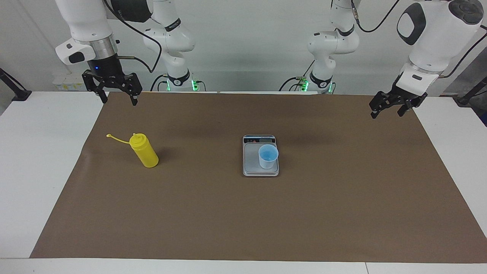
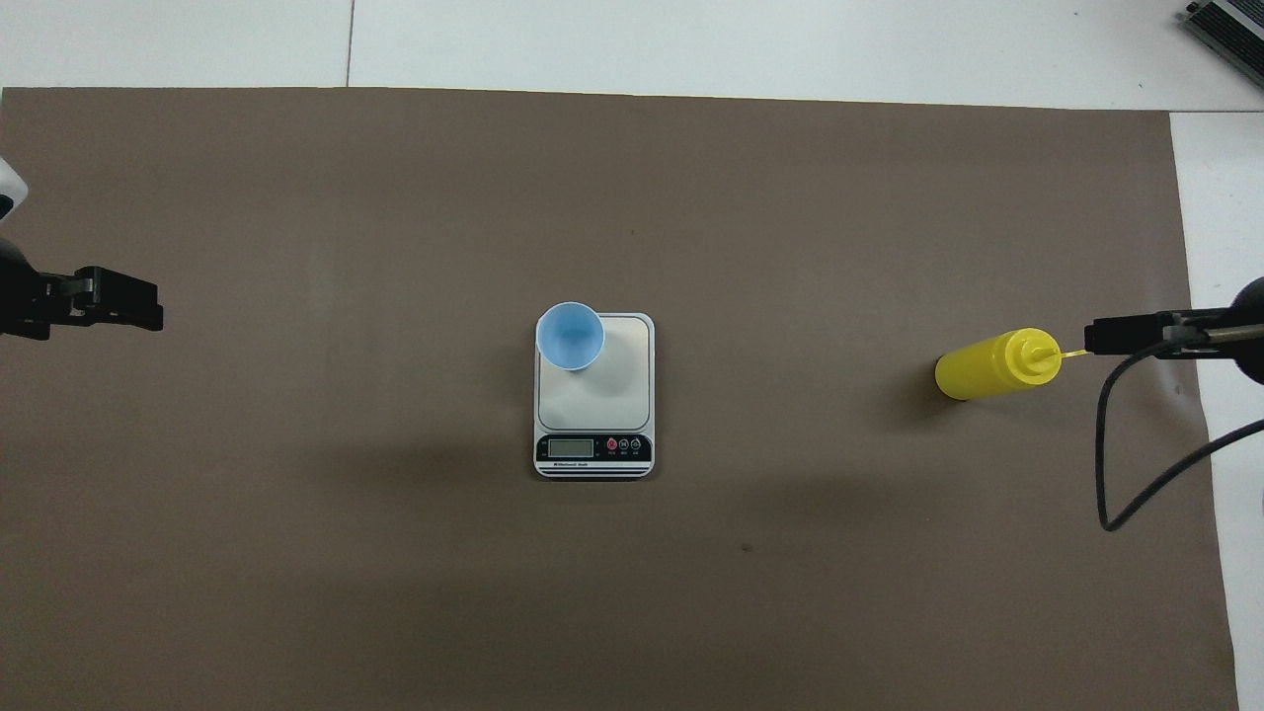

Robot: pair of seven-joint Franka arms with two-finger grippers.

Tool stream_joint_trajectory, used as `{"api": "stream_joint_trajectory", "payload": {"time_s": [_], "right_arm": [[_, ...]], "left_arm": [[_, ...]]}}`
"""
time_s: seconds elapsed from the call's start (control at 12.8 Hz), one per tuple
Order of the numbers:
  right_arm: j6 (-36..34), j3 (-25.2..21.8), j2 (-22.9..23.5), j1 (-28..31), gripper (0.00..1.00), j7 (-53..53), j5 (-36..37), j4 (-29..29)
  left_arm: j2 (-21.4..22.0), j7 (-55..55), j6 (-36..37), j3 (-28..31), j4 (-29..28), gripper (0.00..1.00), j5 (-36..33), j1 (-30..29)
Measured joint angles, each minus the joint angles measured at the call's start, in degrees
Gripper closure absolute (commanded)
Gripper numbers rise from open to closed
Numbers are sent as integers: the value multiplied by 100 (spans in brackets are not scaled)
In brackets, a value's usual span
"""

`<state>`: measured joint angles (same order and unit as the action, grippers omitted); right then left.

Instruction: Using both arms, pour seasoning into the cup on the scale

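The yellow seasoning bottle (image 1: 144,152) stands on the brown mat toward the right arm's end, its tethered tip cap sticking out sideways; it also shows in the overhead view (image 2: 992,365). The light-blue cup (image 1: 268,156) stands upright on the silver scale (image 1: 251,160) at mid-table, on the corner farthest from the robots toward the left arm's end. The scale's display strip (image 2: 592,449) faces the robots. My right gripper (image 1: 119,102) hangs open and empty over the mat's edge, apart from the bottle. My left gripper (image 1: 387,114) hangs open and empty over the mat's other end.
The brown mat (image 1: 243,220) covers most of the white table (image 1: 38,160). A black cable (image 2: 1136,464) loops from the right arm over the mat's edge. Nothing else stands on the mat.
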<state>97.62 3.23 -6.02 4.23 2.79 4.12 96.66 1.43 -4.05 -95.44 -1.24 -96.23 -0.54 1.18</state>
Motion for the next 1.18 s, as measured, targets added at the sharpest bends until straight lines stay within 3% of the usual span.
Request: {"api": "stream_joint_trajectory", "payload": {"time_s": [0.47,0.71,1.18], "right_arm": [[-299,4,360,-123,0,427,86,-624],[-361,4,402,-163,0,1127,85,-593],[-392,9,412,-157,0,1260,-155,-446]], "left_arm": [[0,0,0,0,0,0,0,0],[0,0,0,0,0,0,0,0],[0,0,0,0,0,0,0,0]]}}
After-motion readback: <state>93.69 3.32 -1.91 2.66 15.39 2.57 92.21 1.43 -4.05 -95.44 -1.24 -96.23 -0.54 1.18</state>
